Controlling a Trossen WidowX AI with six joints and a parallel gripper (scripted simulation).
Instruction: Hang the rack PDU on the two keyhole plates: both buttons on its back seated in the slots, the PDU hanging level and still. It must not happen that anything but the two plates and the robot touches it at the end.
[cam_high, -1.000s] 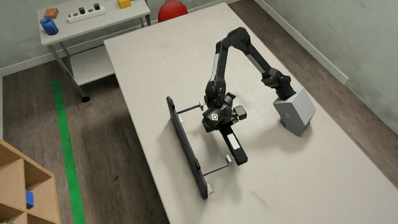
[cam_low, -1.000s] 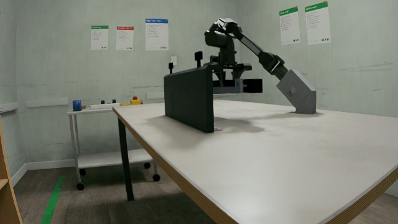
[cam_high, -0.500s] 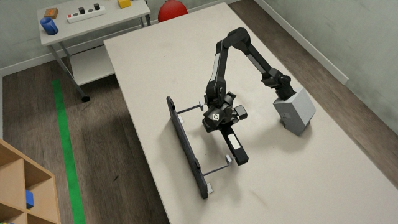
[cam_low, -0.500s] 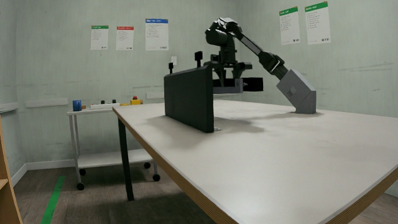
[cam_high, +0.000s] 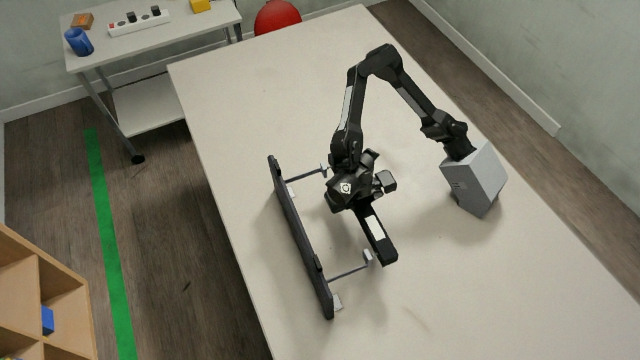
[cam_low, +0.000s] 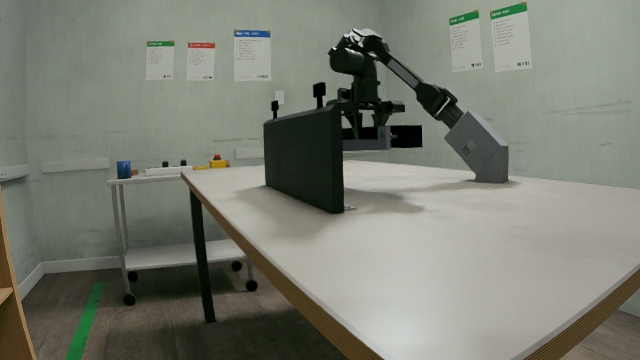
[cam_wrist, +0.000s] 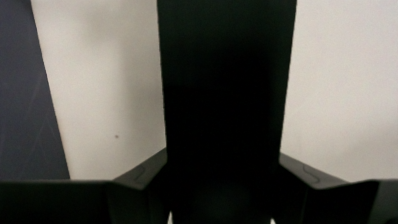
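Note:
The rack PDU (cam_high: 385, 251) (cam_low: 408, 136) (cam_wrist: 225, 90) is a long black bar with a white label on top. My gripper (cam_high: 357, 199) (cam_low: 365, 123) (cam_wrist: 216, 150) is shut on it near one end and holds it level above the table. Two small grey keyhole plates, the far one (cam_high: 324, 170) and the near one (cam_high: 368, 255) (cam_low: 384, 138), stand on thin rods that stick out from a dark upright panel (cam_high: 297, 236) (cam_low: 300, 155) (cam_wrist: 25, 100). The PDU lies alongside the plates, its free end close to the near plate. The buttons on its back are hidden.
The arm's grey base block (cam_high: 475, 182) (cam_low: 477, 147) stands at the table's right. A side cart (cam_high: 150, 30) (cam_low: 150, 175) with a blue mug (cam_high: 78, 41), a power strip and small blocks stands beyond the table. A wooden shelf (cam_high: 30, 295) is at the lower left.

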